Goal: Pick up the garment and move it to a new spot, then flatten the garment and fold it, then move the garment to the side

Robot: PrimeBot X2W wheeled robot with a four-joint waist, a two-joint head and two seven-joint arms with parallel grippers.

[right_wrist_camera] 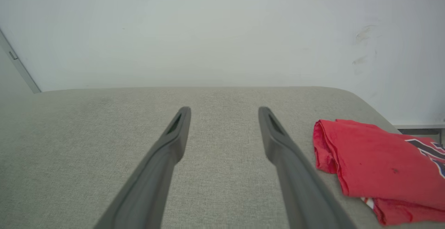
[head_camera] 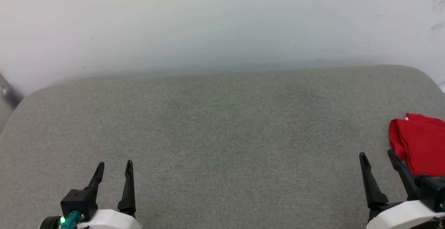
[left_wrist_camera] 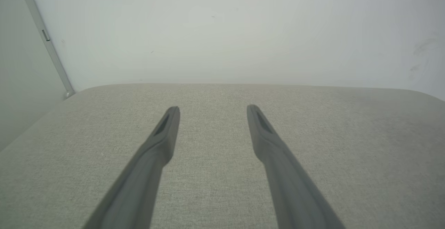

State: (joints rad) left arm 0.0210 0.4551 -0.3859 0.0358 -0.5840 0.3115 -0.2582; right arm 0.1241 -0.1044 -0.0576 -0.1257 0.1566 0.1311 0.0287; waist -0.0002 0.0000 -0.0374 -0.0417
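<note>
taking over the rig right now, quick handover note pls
Left gripper: open, empty, above the bare grey cushion on the near left.
Right gripper: open, empty, just left of the garment, not gripping it.
Garment: lies in folded layers at the cushion's right edge, part of it past the edge of the head view.
Done, by the look of it: folded and set to the side.
Left: probably nothing; just check that the fold is tidy.

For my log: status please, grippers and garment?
Left gripper open, empty. Right gripper open, empty. Red soft-fabric jersey folded at right edge of grey fabric surface. No obstacle seen.
</note>
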